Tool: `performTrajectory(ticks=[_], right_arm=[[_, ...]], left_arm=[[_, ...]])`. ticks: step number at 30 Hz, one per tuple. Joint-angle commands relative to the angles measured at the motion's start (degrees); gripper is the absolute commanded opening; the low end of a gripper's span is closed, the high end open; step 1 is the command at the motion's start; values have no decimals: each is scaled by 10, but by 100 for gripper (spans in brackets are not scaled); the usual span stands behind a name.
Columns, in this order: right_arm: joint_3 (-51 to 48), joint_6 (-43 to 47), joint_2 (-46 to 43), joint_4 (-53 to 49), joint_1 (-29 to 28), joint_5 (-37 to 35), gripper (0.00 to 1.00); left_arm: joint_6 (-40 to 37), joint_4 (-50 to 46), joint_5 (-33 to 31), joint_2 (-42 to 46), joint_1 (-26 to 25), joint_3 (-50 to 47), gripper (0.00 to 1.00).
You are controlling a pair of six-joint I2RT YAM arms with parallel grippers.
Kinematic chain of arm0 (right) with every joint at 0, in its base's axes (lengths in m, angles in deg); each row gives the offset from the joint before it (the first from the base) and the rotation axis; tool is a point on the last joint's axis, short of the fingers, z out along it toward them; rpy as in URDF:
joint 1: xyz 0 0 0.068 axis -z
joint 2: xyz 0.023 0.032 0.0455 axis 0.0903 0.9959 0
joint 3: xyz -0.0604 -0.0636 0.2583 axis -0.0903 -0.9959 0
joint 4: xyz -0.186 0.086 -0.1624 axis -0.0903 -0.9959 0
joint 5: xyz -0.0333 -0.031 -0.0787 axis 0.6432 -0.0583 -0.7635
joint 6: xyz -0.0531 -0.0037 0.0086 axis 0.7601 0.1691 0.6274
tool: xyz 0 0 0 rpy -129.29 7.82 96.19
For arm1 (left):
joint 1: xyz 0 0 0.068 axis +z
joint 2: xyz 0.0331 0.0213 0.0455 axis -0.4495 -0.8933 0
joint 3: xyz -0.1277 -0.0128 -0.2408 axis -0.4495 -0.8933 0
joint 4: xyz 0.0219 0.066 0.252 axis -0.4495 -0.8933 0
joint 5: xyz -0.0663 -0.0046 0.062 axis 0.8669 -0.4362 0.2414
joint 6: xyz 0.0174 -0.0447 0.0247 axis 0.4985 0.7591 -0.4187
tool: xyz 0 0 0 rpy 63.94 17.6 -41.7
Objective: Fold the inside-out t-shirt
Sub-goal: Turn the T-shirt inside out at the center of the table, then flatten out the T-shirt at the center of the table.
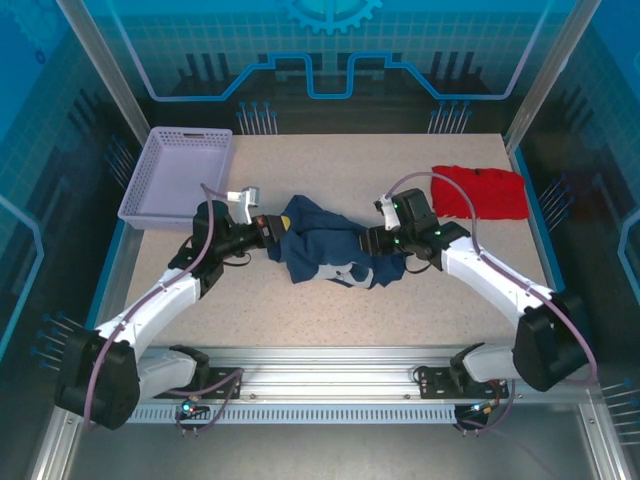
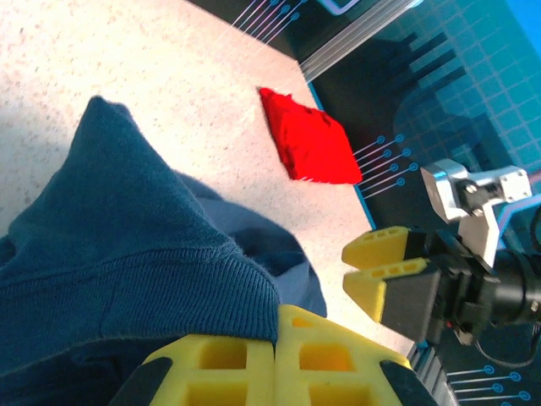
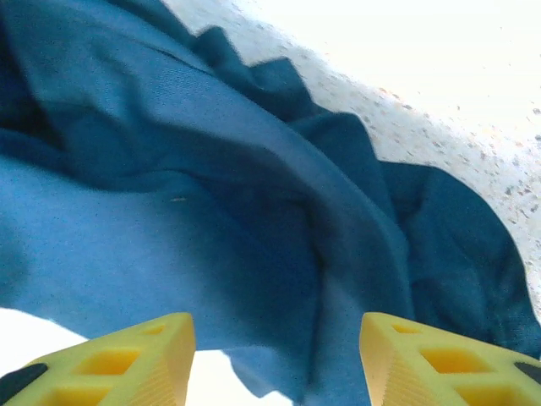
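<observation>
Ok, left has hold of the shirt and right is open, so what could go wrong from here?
1. Only the left hand is shut on a ribbed edge of the t-shirt; pulling now may drag the crumpled heap instead of spreading it.
2. The right hand stands open over bunched folds, so closing there could pinch several layers.
3. The red garment lies close to the right arm; a wide outward sweep might catch it.
</observation>
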Motion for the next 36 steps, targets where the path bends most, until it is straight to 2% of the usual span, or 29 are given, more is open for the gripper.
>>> performTrajectory(ticks=[1,7,8,11,12,16,21,24,27,30,34,36], right_arm=[[19,14,56,12,10,-34,55],[59,36,155,32,24,-77,54],[66,39,171,32,25,-81,50],[84,57,175,27,29,-94,19],[88,67,155,23,32,-108,13],[119,97,43,-6,77,-123,0],[179,98,-86,-5,151,-69,0],[215,101,-120,-8,169,-51,1],[216,100,-147,-20,182,-48,1],[161,78,-176,-23,182,-30,5],[-9,9,-219,-14,164,9,11],[-89,-21,-232,-20,144,-4,17]], left_arm=[[-16,-12,12,14,5,-4,0],[-16,-13,12,18,6,-2,0],[-17,-15,11,20,6,-1,0],[-20,-24,4,24,7,7,0],[-19,-26,-1,29,8,11,0],[-11,-22,-25,56,20,37,0],[17,44,-30,75,55,99,0],[29,73,-7,78,81,147,0],[8,74,7,104,91,157,0],[4,76,36,129,90,108,0],[10,44,65,154,89,-22,0],[15,18,60,171,88,-82,0]])
